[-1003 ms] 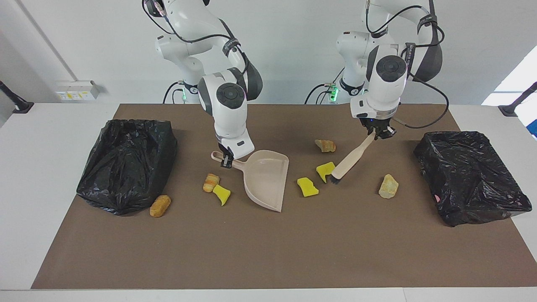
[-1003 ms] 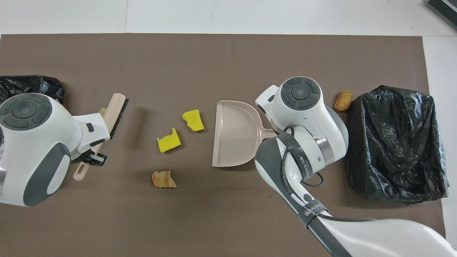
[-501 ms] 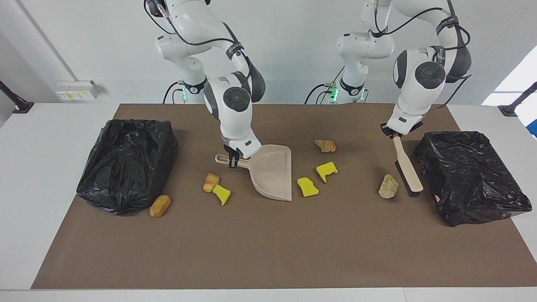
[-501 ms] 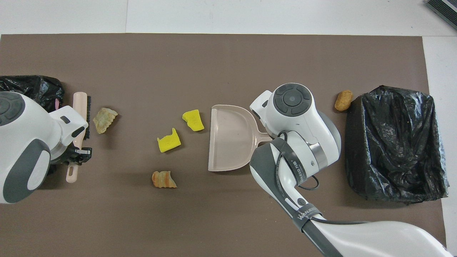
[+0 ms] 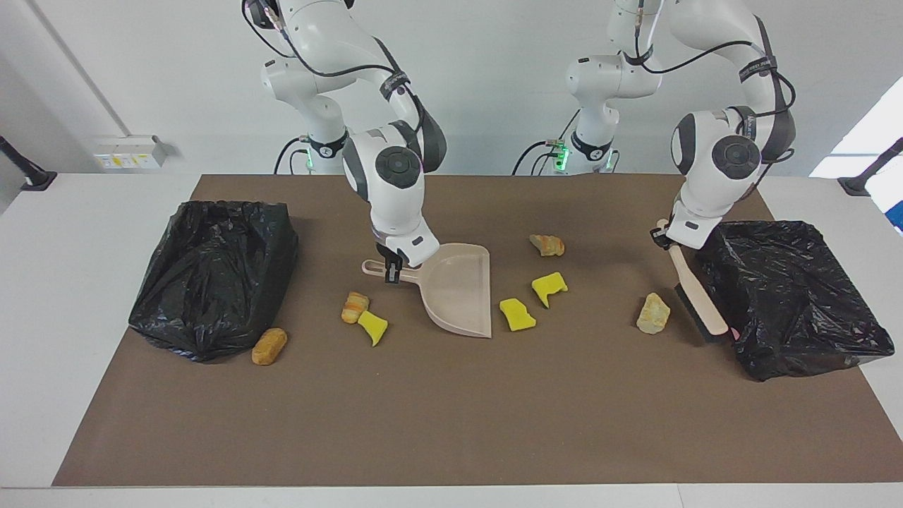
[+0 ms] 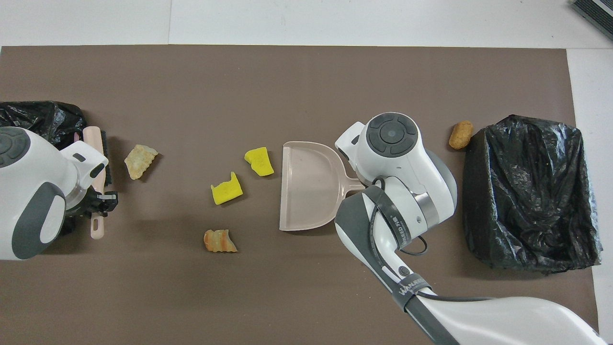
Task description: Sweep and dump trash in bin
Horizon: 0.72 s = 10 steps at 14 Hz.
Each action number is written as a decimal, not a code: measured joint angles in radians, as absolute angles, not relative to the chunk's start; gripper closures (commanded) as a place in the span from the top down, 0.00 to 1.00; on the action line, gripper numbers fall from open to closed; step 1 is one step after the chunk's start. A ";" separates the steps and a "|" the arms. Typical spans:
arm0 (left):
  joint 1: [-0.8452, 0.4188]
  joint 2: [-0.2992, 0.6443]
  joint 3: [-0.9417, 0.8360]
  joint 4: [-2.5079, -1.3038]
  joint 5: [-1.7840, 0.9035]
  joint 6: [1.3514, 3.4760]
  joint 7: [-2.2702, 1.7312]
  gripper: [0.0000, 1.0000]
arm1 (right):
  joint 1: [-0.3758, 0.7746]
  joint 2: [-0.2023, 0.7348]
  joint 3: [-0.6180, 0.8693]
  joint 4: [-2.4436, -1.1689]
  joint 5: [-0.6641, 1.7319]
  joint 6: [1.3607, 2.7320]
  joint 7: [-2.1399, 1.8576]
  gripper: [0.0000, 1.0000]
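Observation:
My right gripper point(image 5: 392, 271) is shut on the handle of the beige dustpan point(image 5: 458, 293), which rests on the mat with its mouth toward two yellow chunks point(image 5: 517, 315) point(image 5: 549, 286). The dustpan also shows in the overhead view point(image 6: 309, 189). My left gripper point(image 5: 667, 240) is shut on the beige brush point(image 5: 695, 293). The brush's black bristles are low between a tan lump point(image 5: 652, 313) and the bin at the left arm's end point(image 5: 790, 296). Several more pieces lie on the mat: tan lumps point(image 5: 547, 245) point(image 5: 355, 307) point(image 5: 269, 346) and a yellow chunk point(image 5: 372, 327).
A second black-bagged bin point(image 5: 211, 275) stands at the right arm's end, with the tan lump touching its corner. The brown mat point(image 5: 451, 423) covers the table. The right arm hides the two pieces beside the dustpan handle in the overhead view.
My left gripper swung the brush from beside the yellow chunks over the tan lump to the bin at the left arm's end. My right gripper turned and shifted the dustpan toward the yellow chunks.

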State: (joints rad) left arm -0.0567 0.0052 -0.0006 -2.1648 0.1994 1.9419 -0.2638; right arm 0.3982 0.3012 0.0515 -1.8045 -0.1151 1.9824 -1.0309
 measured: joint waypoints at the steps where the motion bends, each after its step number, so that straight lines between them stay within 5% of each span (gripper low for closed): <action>1: -0.069 0.007 -0.006 -2.173 0.194 1.944 -0.263 0.00 | 0.410 0.301 0.052 -1.803 -0.144 1.983 -1.023 0.00; 10: -0.306 0.013 -0.023 -2.176 -0.009 1.955 -0.251 0.00 | 0.427 0.301 0.052 -1.801 -0.197 1.986 -1.009 0.00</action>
